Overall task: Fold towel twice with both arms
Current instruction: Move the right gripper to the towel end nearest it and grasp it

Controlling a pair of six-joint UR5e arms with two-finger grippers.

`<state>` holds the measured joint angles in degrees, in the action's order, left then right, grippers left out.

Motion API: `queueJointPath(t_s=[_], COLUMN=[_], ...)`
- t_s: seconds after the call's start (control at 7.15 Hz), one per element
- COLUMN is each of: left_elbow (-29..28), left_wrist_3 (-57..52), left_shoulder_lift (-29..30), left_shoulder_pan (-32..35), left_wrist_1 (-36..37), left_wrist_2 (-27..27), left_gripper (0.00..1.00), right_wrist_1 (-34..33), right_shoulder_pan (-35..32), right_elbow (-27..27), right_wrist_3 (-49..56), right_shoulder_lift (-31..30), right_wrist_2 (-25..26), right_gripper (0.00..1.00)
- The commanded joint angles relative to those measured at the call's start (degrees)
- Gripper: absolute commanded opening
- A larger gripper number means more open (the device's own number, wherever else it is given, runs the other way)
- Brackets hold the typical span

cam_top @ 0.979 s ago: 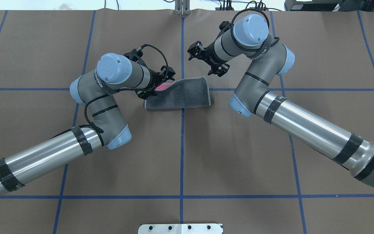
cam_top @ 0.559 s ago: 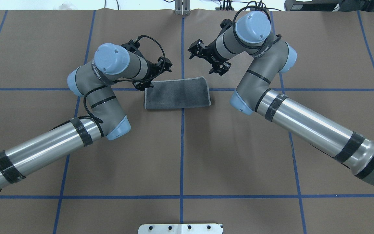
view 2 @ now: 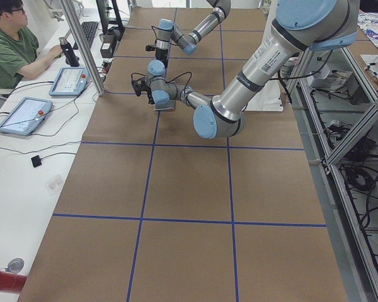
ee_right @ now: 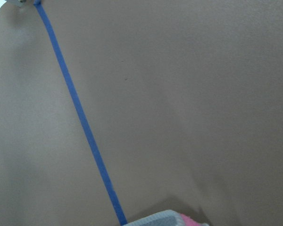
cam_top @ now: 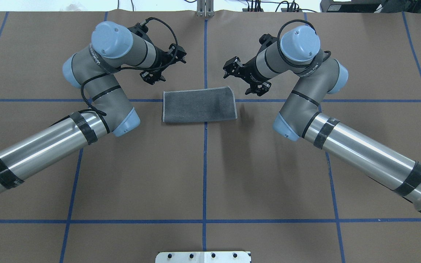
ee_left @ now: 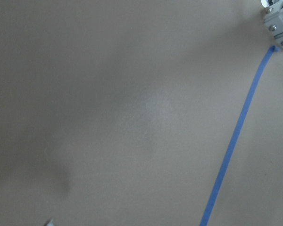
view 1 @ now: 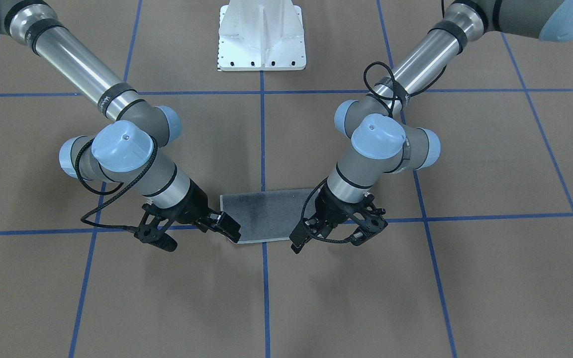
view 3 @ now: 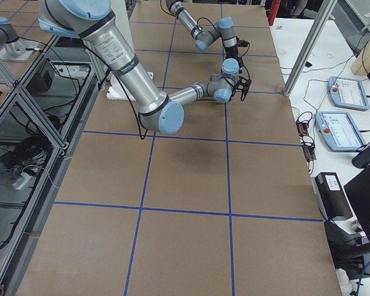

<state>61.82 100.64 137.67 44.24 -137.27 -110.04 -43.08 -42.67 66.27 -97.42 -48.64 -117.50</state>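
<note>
The towel (cam_top: 199, 106) lies flat on the bench (cam_top: 203, 175), folded once, grey face up. The left tool (cam_top: 165, 65) and right tool (cam_top: 243, 78) hover wide and empty just beyond its far edge. For the second fold, I'd pinch matching corners and carry them across level.

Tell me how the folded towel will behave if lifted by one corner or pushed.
The towel lies flat in a fold, so it would probably droop and unfold if lifted by one corner. It looks thin, so likely light. Its nubby surface suggests a push would bunch it rather than slide it.
</note>
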Motion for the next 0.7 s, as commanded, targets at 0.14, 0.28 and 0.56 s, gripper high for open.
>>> queueJointPath(t_s=[0.14, 0.28, 0.56], left_elbow=[-0.03, -0.12, -0.12], left_wrist_3=[-2.63, -2.99, -2.99], left_shoulder_lift=[0.05, -0.12, -0.30], left_shoulder_pan=[3.92, 4.01, 4.19], left_wrist_1=[0.34, 0.43, 0.43], left_wrist_2=[-5.62, -5.71, -5.71], left_gripper=[1.00, 1.00, 1.00], right_wrist_1=[-1.04, -5.14, -7.72], right_shoulder_pan=[3.03, 3.03, 3.81], right_elbow=[3.06, 6.56, 8.17], right_wrist_3=[0.39, 0.56, 2.23], right_shoulder_lift=[-2.94, -3.30, -3.47], right_wrist_2=[-0.27, -0.71, -0.19], right_gripper=[0.99, 0.99, 0.99])
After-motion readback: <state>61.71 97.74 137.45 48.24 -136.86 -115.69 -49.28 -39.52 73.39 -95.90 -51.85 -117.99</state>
